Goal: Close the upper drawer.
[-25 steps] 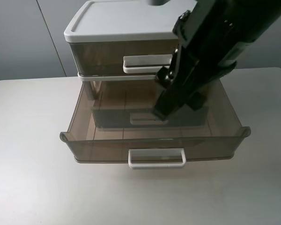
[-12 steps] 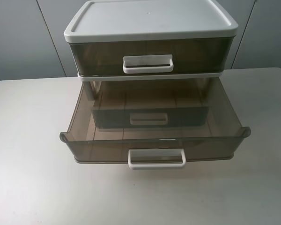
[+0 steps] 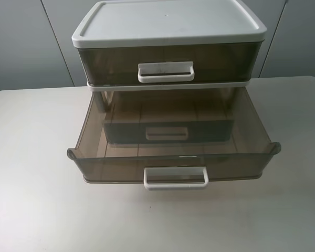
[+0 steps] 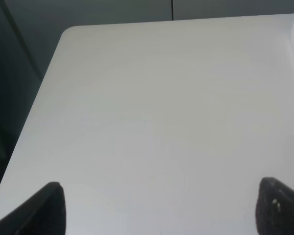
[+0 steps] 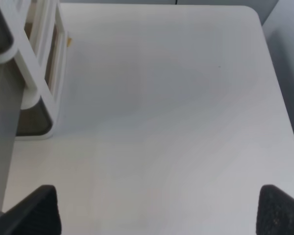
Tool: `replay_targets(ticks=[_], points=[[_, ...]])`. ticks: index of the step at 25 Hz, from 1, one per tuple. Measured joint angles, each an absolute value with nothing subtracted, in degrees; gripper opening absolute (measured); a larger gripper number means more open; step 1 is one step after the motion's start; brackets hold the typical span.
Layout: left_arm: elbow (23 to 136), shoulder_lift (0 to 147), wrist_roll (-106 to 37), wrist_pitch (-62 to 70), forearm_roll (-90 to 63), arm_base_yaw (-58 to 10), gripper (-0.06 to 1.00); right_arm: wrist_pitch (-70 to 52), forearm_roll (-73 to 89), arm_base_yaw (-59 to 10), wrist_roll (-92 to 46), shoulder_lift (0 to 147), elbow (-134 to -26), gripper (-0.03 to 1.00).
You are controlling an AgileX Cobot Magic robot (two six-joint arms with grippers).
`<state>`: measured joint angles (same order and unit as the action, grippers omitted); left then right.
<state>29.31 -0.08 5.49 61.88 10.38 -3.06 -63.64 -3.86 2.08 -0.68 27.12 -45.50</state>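
Nearest me in the high view, low in the frame, is bare white counter (image 3: 37, 210). Just past it, at centre, the lower drawer (image 3: 173, 168) stands pulled far out, its white handle (image 3: 176, 177) facing me. Behind and above it, in the upper middle of the frame, the upper drawer (image 3: 168, 63) sits pushed in flush under the white lid (image 3: 168, 21), its scuffed handle (image 3: 166, 72) facing forward. My left gripper (image 4: 159, 208) and right gripper (image 5: 159, 210) both hang spread wide over the counter, holding nothing.

White table (image 3: 31, 157), grey panelled wall (image 3: 26, 42) behind
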Motion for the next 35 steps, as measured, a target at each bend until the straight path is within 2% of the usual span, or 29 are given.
replay_targets(ticks=[5, 11, 35], points=[[29.31, -0.08, 5.49, 61.88, 10.38, -3.06, 0.74, -58.7, -4.22, 2.08, 2.42, 12.73, -35.79, 0.61], [29.31, -0.08, 5.49, 61.88, 10.38, -3.06, 0.74, -61.08, -4.3, 2.08, 3.81, 0.5, -30.07, 0.61], [29.31, -0.08, 5.49, 61.88, 10.38, -3.06, 0.74, -62.29, -1.94, 2.08, 1.66, -0.05, -29.37, 0.61]])
